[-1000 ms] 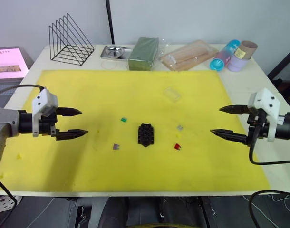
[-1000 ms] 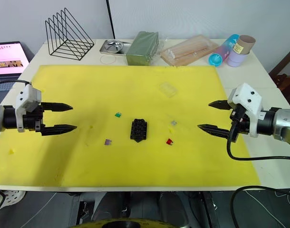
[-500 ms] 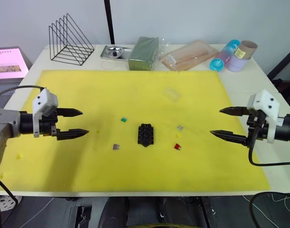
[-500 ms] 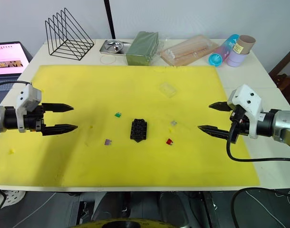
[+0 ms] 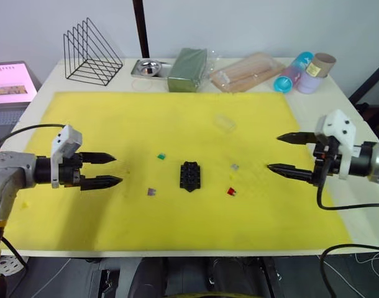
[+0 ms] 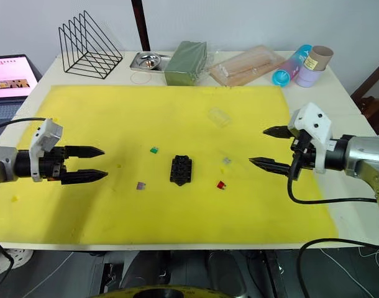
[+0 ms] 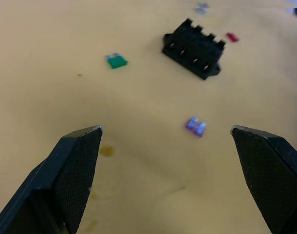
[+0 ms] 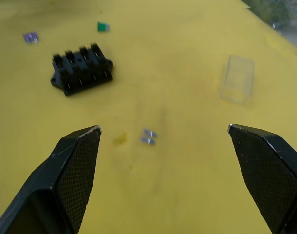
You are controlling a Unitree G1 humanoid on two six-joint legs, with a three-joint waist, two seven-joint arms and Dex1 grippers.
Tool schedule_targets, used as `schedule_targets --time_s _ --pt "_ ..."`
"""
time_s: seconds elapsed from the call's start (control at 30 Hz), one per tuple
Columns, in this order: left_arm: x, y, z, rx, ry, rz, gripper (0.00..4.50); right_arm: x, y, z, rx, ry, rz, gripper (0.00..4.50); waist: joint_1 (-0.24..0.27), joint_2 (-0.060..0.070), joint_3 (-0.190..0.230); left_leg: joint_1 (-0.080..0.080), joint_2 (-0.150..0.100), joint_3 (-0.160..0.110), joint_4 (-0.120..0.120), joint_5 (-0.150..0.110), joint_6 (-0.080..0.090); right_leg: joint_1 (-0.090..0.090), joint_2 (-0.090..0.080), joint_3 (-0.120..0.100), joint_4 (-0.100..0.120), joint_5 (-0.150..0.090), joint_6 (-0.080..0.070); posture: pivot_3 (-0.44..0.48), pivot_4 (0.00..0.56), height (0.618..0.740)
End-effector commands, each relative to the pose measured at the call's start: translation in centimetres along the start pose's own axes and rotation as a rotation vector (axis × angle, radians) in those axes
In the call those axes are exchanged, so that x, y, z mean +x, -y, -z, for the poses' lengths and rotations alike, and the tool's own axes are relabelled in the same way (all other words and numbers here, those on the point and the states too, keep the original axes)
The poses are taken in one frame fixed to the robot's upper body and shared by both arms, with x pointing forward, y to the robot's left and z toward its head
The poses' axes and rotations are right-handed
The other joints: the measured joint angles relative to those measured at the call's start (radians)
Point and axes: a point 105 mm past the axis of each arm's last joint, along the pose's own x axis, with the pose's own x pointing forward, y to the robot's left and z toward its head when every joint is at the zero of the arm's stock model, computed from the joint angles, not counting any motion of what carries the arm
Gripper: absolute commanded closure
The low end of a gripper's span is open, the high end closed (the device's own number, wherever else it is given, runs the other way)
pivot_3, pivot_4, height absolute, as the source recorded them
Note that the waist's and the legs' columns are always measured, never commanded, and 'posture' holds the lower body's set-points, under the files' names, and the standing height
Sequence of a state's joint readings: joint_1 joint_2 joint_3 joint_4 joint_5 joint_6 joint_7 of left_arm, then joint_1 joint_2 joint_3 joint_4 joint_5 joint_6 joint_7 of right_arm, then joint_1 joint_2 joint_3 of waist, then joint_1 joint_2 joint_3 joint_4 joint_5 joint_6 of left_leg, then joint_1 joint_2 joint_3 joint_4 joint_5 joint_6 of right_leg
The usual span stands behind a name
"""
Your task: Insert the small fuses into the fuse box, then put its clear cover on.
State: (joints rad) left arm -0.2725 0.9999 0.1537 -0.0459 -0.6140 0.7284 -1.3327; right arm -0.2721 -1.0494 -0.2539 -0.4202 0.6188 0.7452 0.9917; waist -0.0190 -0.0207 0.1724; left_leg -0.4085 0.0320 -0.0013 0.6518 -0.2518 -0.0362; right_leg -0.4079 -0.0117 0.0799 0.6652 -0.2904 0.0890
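open mat [image 5: 177, 124], clutter [image 5: 188, 68] along far edge

My right gripper [image 8: 164, 141] is spread wide, one black finger [image 8: 73, 170] on each side, hovering over the yellow mat [image 8: 187, 195]. The pale grey fuse [image 8: 148, 136] lies on the mat between my fingertips. Beyond it sits the fuse box [image 8: 82, 68], its slots empty. The green fuse [image 8: 103, 27] and the purple fuse [image 8: 30, 37] lie past the box. The clear cover [image 8: 237, 86] rests well apart from the box.
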Motion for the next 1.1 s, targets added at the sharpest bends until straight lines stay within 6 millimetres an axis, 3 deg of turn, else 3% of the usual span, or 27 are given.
schedule_targets --time_s 0.03,0.23,0.33,0.47,0.8,0.93,1.1 --pt "0.9 2.0 0.3 -0.140 0.009 0.093 0.00 1.4 -1.4 -1.9 -0.054 0.061 -0.062 0.03 0.000 0.000 0.000 0.000 0.000 0.000 0.000 0.000 0.000 0.000 0.000 0.000 0.000 0.000 0.000 0.000 0.150 0.740" --pt "1.5 4.1 0.9 -0.493 0.036 0.170 0.00 4.8 -4.1 -3.8 -0.084 0.135 -0.182 0.03 -0.003 0.000 0.000 0.000 0.000 -0.004 0.000 0.000 0.000 -0.001 0.000 0.000 0.001 0.000 0.000 0.000 0.150 0.740" --pt "1.5 3.9 1.5 -0.627 0.031 0.140 0.58 5.8 -4.5 -4.3 -0.100 0.150 -0.202 0.00 -0.001 0.000 0.000 0.000 0.000 -0.004 0.000 0.000 0.000 -0.001 0.000 0.000 0.001 0.000 0.000 0.000 0.150 0.740" --pt "1.5 3.9 1.8 -0.747 0.035 0.129 1.96 6.5 -4.8 -4.8 -0.109 0.164 -0.216 0.00 0.004 0.000 0.000 0.000 0.000 -0.005 0.001 0.000 0.000 0.000 -0.001 -0.001 0.001 0.000 0.000 0.000 0.150 0.740" --pt "2.7 4.1 3.4 -0.885 0.042 0.123 1.96 6.9 -5.2 -5.1 -0.109 0.159 -0.228 0.00 0.002 0.000 0.000 0.000 0.000 -0.006 0.001 0.000 0.000 0.000 -0.004 -0.001 0.002 0.000 0.000 0.000 0.150 0.740" --pt "3.8 3.6 4.9 -0.971 0.061 0.086 1.96 7.0 -5.0 -5.1 -0.106 0.162 -0.213 0.00 0.003 0.000 0.000 0.000 0.000 -0.006 0.001 0.000 0.000 0.000 -0.004 -0.002 0.001 0.000 0.000 0.000 0.150 0.740" --pt "4.9 3.9 5.0 -0.974 0.097 0.079 1.96 6.9 -5.0 -5.2 -0.104 0.163 -0.202 0.00 0.006 0.000 -0.001 0.000 -0.001 -0.006 0.001 0.000 0.000 0.000 -0.006 -0.002 0.001 0.000 0.000 0.000 0.150 0.740"
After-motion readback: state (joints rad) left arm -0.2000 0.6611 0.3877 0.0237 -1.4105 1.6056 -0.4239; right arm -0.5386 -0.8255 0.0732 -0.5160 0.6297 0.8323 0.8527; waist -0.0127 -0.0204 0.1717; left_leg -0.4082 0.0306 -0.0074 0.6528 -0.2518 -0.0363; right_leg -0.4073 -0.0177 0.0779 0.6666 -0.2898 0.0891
